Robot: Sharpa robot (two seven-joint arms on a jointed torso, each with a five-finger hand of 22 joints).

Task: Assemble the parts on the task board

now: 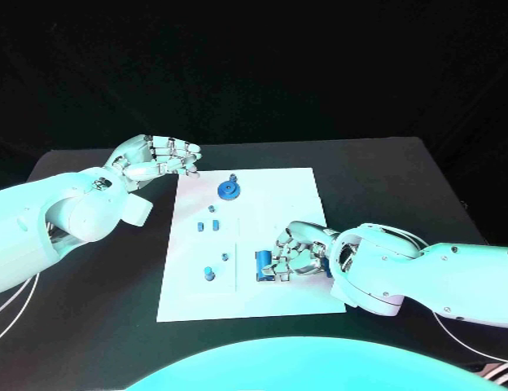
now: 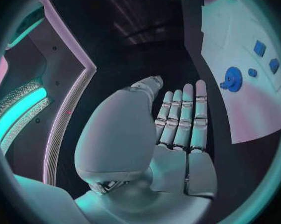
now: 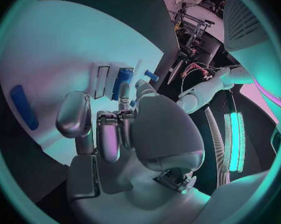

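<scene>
- Nearest, at the right near part of the white task board (image 1: 278,297): right hand (image 1: 295,254), fingers curled down onto a blue block-shaped part (image 1: 264,262) standing in a slot; from the right wrist view, fingertips (image 3: 125,106) bunched against that same part (image 3: 122,82), though whether truly clamped on it or only touching cannot be told.
- Just beside the right hand, toward the right edge of the board: a sliver of another blue part (image 1: 328,270), mostly hidden behind the fingers.
- Left of the block, on the near left area of the board: a small round blue part (image 1: 209,274), apart from both hands.
- Farther up the board, near its middle: two small blue rectangular parts (image 1: 208,226) side by side, untouched.
- Farther still, near the far edge of the board: a round blue disc-like part (image 1: 229,190) with a raised centre, seen also from the left wrist (image 2: 232,79).
- Farthest, over the black bench (image 1: 102,163) just off the far left corner of the board: left hand (image 1: 160,158), fingers curled in with nothing visible in them; in the left wrist view, fingers (image 2: 184,117) lying close together, side by side.
</scene>
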